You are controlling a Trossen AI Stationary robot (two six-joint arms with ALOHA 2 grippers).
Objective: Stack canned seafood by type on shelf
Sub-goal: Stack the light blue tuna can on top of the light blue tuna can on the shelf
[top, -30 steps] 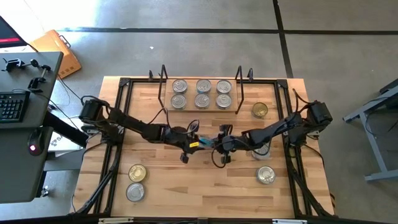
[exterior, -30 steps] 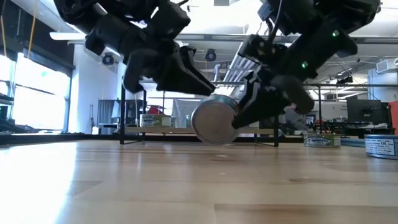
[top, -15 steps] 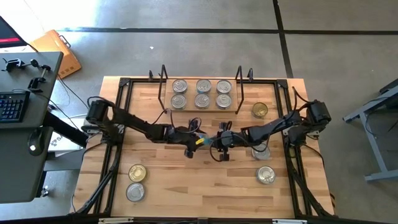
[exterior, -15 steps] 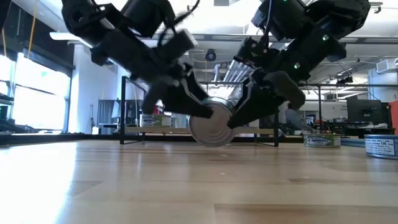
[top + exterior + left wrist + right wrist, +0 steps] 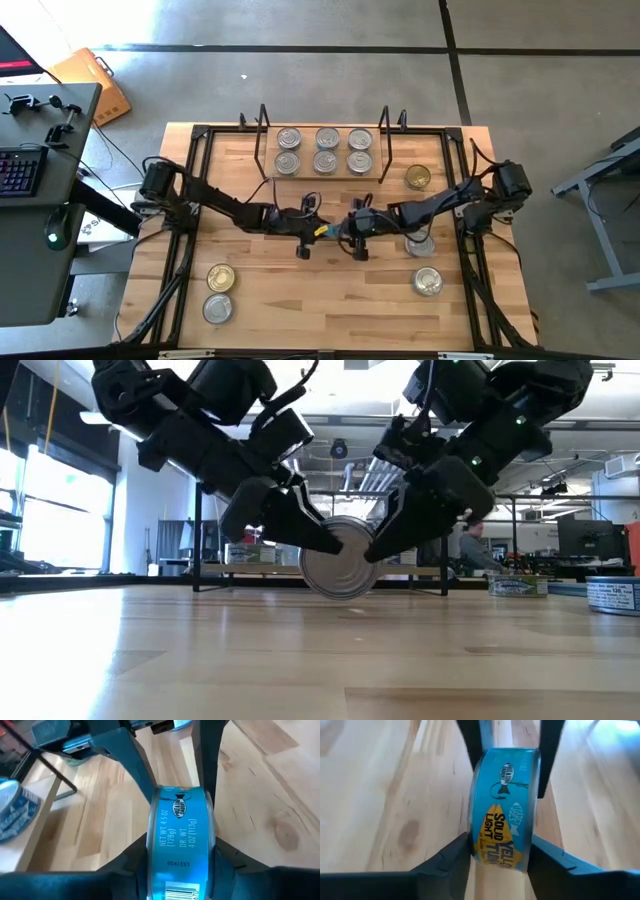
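Tuna tin [image 5: 341, 568], blue label, stands on edge at desk [image 5: 330, 300] centre, in front of the shelf [image 5: 323, 170]. Left gripper [image 5: 322, 540] and right gripper [image 5: 385, 545] both pinch it btwn their fingers, from opposite sides. Tin looks just off the wood, hard to tell. Six silver tins [image 5: 324, 150] on shelf; others scattered on desk.

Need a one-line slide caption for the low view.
Left tool and right tool both grip a blue-labelled round metal tin on edge above the light-wood table.
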